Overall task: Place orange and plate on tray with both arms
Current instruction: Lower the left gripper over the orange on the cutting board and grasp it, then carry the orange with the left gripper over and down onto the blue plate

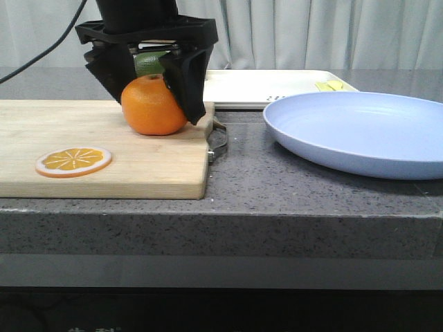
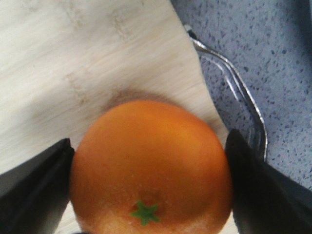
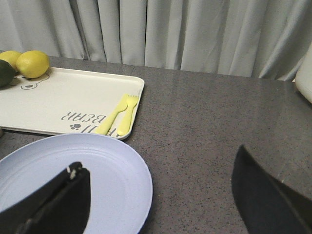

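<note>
The orange (image 1: 152, 107) sits on the wooden cutting board (image 1: 138, 162) near its right end. My left gripper (image 1: 158, 97) reaches down over the orange, a black finger pressed on each side, so it is shut on the fruit. The left wrist view shows the orange (image 2: 151, 161) with its green stem dot between both fingers (image 2: 34, 190). The lavender-blue plate (image 1: 360, 131) lies on the grey counter at the right. The white tray (image 1: 263, 86) stands behind it. My right gripper (image 3: 158, 161) is open, one finger over the plate (image 3: 112, 180), and is out of the front view.
An orange slice disc (image 1: 73, 160) lies on the board's left front. The board's metal handle (image 1: 220, 138) sticks out toward the plate. The tray (image 3: 63, 97) holds two lemons (image 3: 31, 63), a dark green fruit (image 3: 4, 73) and yellow cutlery (image 3: 119, 114). Curtains hang behind.
</note>
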Robot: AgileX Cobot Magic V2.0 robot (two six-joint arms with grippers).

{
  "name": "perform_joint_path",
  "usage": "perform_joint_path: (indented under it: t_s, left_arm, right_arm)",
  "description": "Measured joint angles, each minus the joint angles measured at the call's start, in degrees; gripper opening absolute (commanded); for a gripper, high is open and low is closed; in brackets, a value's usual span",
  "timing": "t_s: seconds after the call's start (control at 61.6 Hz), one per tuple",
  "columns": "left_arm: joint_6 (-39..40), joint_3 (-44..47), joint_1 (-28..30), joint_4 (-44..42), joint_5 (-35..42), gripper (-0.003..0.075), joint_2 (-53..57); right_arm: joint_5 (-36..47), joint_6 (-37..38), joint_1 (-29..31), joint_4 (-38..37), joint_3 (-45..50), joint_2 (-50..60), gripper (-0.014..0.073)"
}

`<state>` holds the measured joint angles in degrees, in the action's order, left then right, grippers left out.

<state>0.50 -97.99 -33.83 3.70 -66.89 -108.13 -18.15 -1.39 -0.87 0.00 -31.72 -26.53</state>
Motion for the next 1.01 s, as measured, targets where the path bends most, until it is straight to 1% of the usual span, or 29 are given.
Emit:
perform_joint_path:
  t_s: [0.049, 0.179, 0.211, 0.26, 0.39, 0.487, 0.601, 0.812, 1.006]
  left_arm:
    - [0.00, -0.12, 0.00, 0.00, -0.23, 0.0526, -0.09]
    - [0.00, -0.35, 0.00, 0.00, -0.57, 0.0381, -0.09]
    - [0.00, -0.44, 0.00, 0.00, -0.60, 0.0354, -0.12]
    - [-0.50, -0.79, 0.00, 0.00, -0.71, 0.0335, -0.12]
    - [-3.40, -3.38, -0.53, 0.00, -0.85, 0.0328, -0.35]
    - [-4.81, -6.71, -2.10, -0.10, 0.98, 0.0328, -0.35]
    - [-5.38, -9.25, -5.38, -0.10, 6.15, 0.0328, -0.35]
    - [-5.59, -9.80, -13.20, 0.24, 18.05, 0.0328, -2.73]
    - [-5.59, -9.80, -17.85, 0.71, 23.45, 0.0337, -8.32]
  right_arm:
    - [0.00, 0.00, 0.00, 0.00, 0.00, 0.00, 0.0601]
    - [0.00, 0.00, 0.00, 0.00, 0.00, 0.00, 0.0601]
    - [0.00, 0.00, 0.00, 0.00, 0.00, 0.00, 0.0601]
    - [0.00, 0.00, 0.00, 0.00, 0.00, 0.00, 0.0601]
    - [0.00, 0.06, 0.00, 0.00, 0.00, 0.00, 0.0601]
    - [0.00, 0.06, 0.00, 0.00, 0.00, 0.00, 0.0601]
    - [0.00, 0.06, 0.00, 0.00, 0.00, 0.00, 0.0601]
    - [0.00, 0.06, 0.00, 0.00, 0.00, 0.00, 0.0601]
    - [0.00, 0.06, 0.00, 0.00, 0.00, 0.00, 0.0601]
